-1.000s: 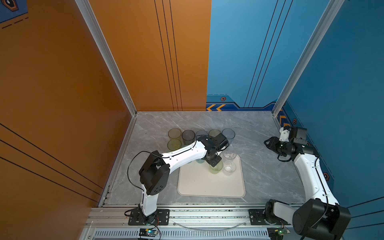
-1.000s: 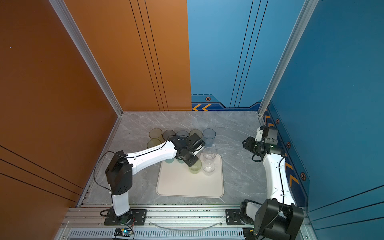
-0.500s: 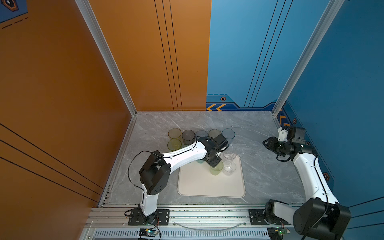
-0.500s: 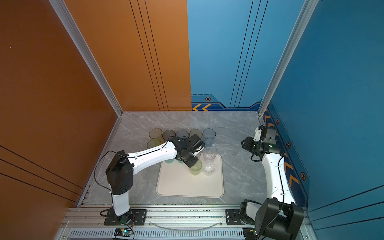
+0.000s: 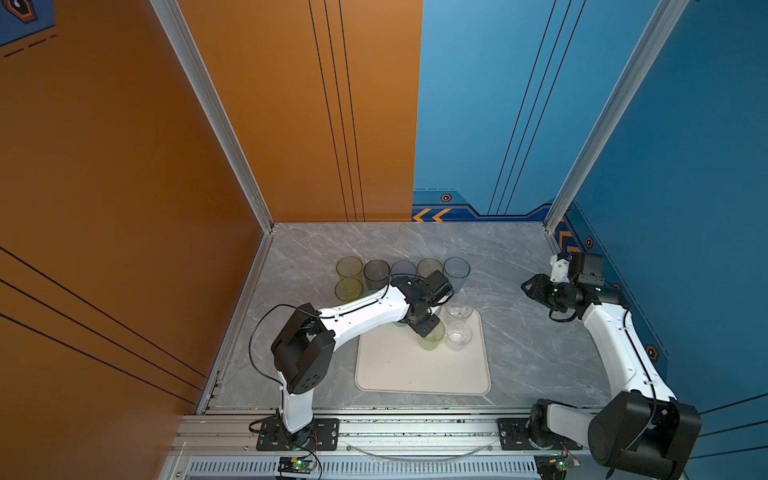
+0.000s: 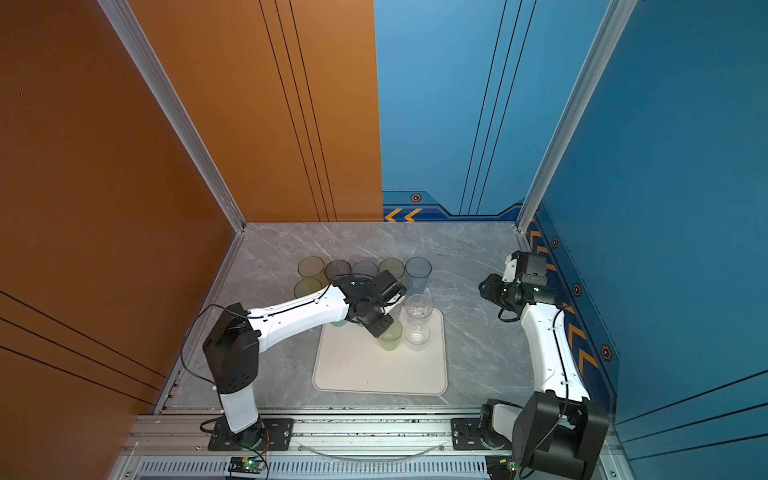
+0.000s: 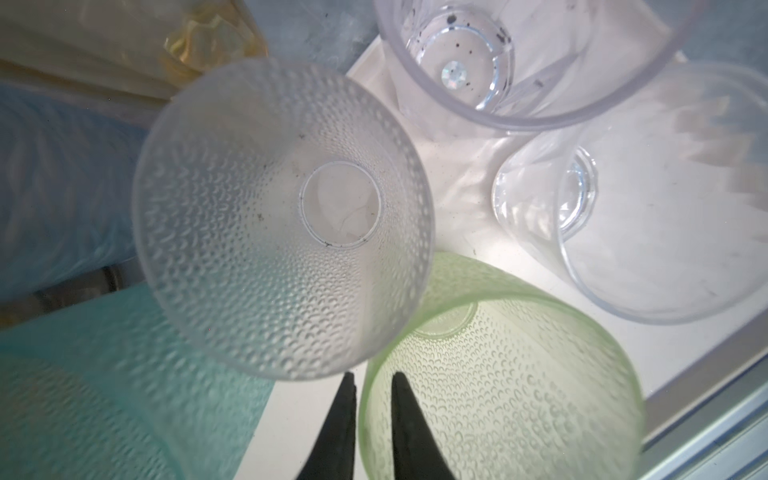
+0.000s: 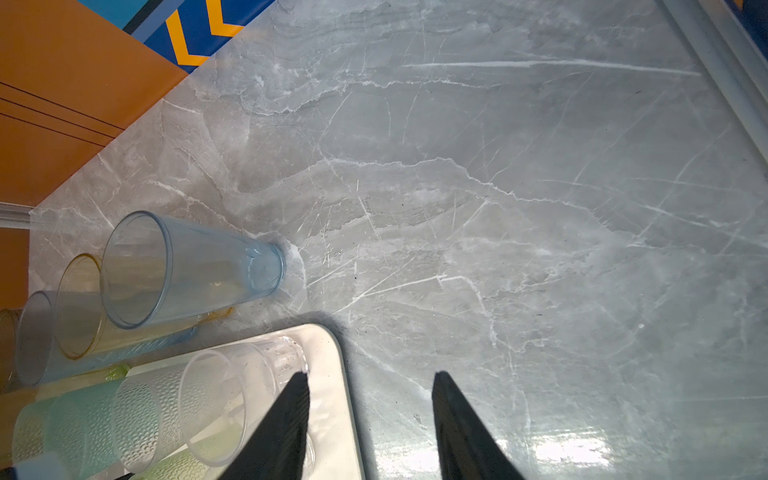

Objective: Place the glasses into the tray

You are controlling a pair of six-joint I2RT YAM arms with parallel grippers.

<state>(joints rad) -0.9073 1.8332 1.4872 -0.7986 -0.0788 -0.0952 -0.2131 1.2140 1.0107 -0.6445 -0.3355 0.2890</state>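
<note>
Glasses [image 5: 376, 272] stand in a bunch on the grey bench [image 5: 523, 357], just behind the white tray [image 5: 415, 374]. In both top views a yellow, a grey, a pale grey-blue, another yellow and a blue glass [image 5: 456, 267] make a row at the back. The left arm [image 5: 361, 313] covers part of the bunch, so I cannot count them all.

Three glasses clearly stand in the tray's far corner. They are a pale green glass [image 5: 435, 340] and two clear glasses [image 5: 458, 334] just beside it.

The left jaws hang right over the green glass. They are narrow, only a little apart, and the green rim runs between them. I cannot tell if they touch it.

A bumpy frosted glass [image 7: 282, 216] sits just beside the green one. It hides the tray's edge, so I cannot tell if it stands on the tray or on the bench. A teal glass [image 7: 104, 374] looks blurry and is cut off at the side of the wrist view.

The right jaws are wide apart and hold nothing. They hang on the right arm [image 5: 606, 332], over the bench beside the tray's corner.
</note>
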